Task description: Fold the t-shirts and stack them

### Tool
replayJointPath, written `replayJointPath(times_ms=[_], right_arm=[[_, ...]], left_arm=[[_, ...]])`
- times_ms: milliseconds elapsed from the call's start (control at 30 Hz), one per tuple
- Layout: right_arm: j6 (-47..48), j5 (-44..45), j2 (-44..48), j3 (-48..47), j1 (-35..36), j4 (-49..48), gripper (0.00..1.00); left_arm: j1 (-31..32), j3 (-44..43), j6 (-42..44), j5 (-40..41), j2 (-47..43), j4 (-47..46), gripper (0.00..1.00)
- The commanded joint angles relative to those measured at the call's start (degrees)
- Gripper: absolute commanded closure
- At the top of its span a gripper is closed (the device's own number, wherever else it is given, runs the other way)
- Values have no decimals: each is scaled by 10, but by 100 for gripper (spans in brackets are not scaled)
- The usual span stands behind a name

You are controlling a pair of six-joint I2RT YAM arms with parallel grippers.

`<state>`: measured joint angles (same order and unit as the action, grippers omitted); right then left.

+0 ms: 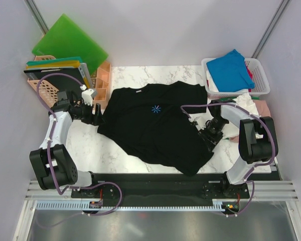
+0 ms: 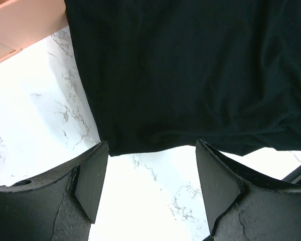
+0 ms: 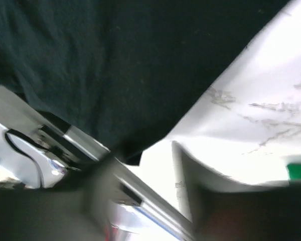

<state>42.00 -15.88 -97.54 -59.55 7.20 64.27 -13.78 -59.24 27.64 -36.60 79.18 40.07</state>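
Observation:
A large black t-shirt (image 1: 155, 128) lies spread flat on the marble table, with a white neck label (image 1: 138, 92) at the far edge and a small blue print on the chest. My left gripper (image 1: 98, 116) is at the shirt's left sleeve. In the left wrist view it (image 2: 150, 181) is open and empty over bare marble, with the shirt's hem (image 2: 190, 70) just ahead of the fingertips. My right gripper (image 1: 208, 134) is at the shirt's right edge. In the blurred right wrist view it (image 3: 155, 196) looks open, with the shirt's edge (image 3: 115, 60) above the gap.
A white basket (image 1: 263, 80) at the far right holds a bright blue shirt (image 1: 231, 70) and other cloth. White and pink cloth (image 1: 253, 103) lies beside it. Green boards (image 1: 67, 42) and a pink rack (image 1: 103, 83) stand at the far left.

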Motion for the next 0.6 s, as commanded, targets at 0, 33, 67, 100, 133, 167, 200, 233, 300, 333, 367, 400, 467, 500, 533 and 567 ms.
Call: replayJointPath(times_ms=[0, 33, 67, 100, 133, 167, 200, 233, 300, 333, 367, 400, 467, 500, 533, 567], right_arm=[[25, -32, 2, -21, -10, 30, 73], [25, -33, 3, -21, -10, 31, 99], [24, -35, 3, -21, -12, 33, 100], [28, -35, 4, -22, -15, 40, 100], [31, -34, 3, -22, -17, 44, 99], [34, -34, 3, -23, -18, 46, 97], [40, -35, 3, -26, -21, 55, 93], [44, -39, 5, -28, -24, 61, 75], [50, -41, 9, -30, -24, 79, 56], [54, -37, 14, -30, -25, 82, 47], [55, -33, 15, -31, -24, 87, 45], [56, -27, 16, -32, -24, 93, 43], [57, -5, 30, -29, -25, 90, 42], [56, -1, 38, -31, -27, 86, 41], [56, 0, 58, -34, -33, 87, 41], [56, 1, 71, -36, -34, 87, 41]], left_arm=[[1, -24, -15, -28, 12, -20, 23], [0, -25, -17, -29, 19, -20, 23], [-1, -27, -21, -33, 23, -23, 23], [0, -29, -21, -35, 26, -24, 23], [0, -30, -24, -35, 31, -24, 23], [0, -34, -25, -36, 33, -24, 23], [0, -35, -27, -37, 34, -25, 23], [1, -36, -28, -37, 34, -27, 23], [3, -36, -29, -32, 34, -32, 23], [4, -35, -29, -30, 34, -33, 23], [6, -31, -29, -25, 32, -36, 23], [6, -29, -29, -22, 30, -39, 23], [11, -18, -30, -11, 23, -52, 23], [14, -15, -27, -9, 15, -54, 23], [19, -11, -22, -8, 11, -53, 23], [24, -3, -8, 1, 5, -44, 23]])
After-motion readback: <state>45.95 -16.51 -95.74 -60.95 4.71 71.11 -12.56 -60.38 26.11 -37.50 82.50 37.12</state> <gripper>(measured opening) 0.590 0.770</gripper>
